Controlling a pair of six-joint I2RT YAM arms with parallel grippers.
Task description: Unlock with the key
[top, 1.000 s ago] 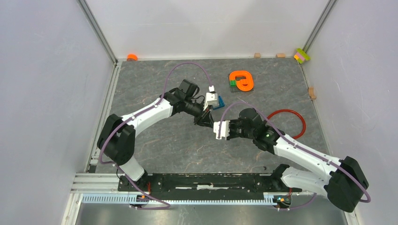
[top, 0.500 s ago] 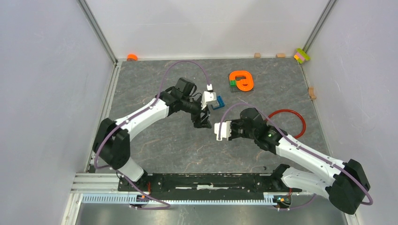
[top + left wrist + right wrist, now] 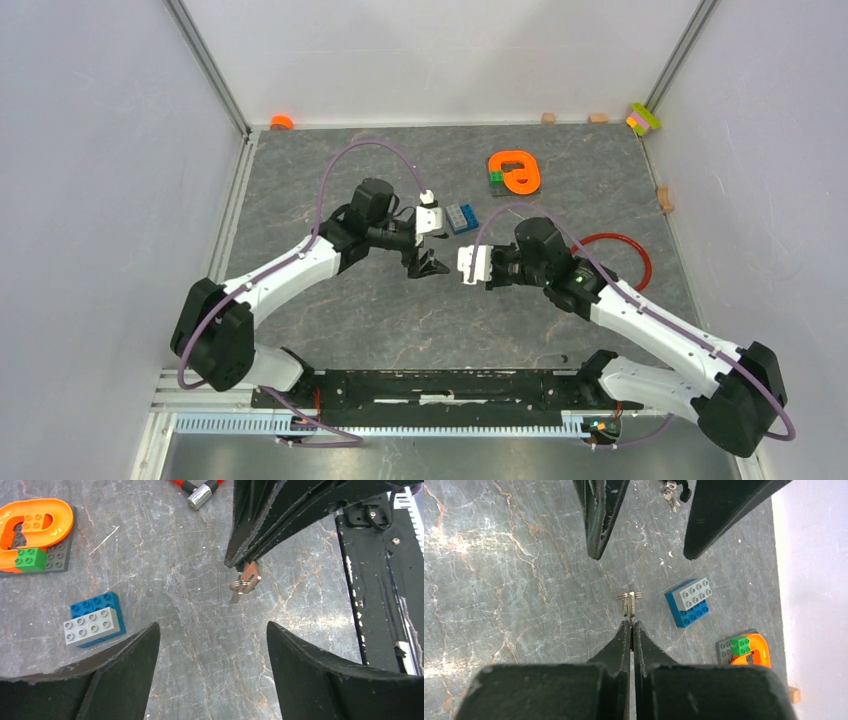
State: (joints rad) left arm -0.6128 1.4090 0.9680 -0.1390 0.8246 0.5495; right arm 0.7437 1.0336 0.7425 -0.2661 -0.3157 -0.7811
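Observation:
The key point(image 3: 629, 602), a small silver piece on a ring, sticks out of the tips of my right gripper point(image 3: 631, 623), which is shut on it. In the left wrist view the key point(image 3: 245, 581) hangs from those dark fingertips point(image 3: 241, 562) well above the stone floor. My left gripper point(image 3: 212, 626) faces it with its jaws wide apart and nothing between them. From above, the left gripper point(image 3: 427, 264) and right gripper point(image 3: 455, 270) sit tip to tip at mid-table, a short gap between them.
A blue and grey brick stack point(image 3: 460, 217) lies just behind the grippers. Farther back is an orange loop piece on a grey plate point(image 3: 515, 172). A red cable ring point(image 3: 640, 265) lies to the right, its metal plug tip point(image 3: 200, 496) near the grippers. Another small metal bunch point(image 3: 670, 494) shows between the left fingers.
The left gripper has opened wide and turned, uncovering the blue brick stack. The right gripper has stayed shut on the key.

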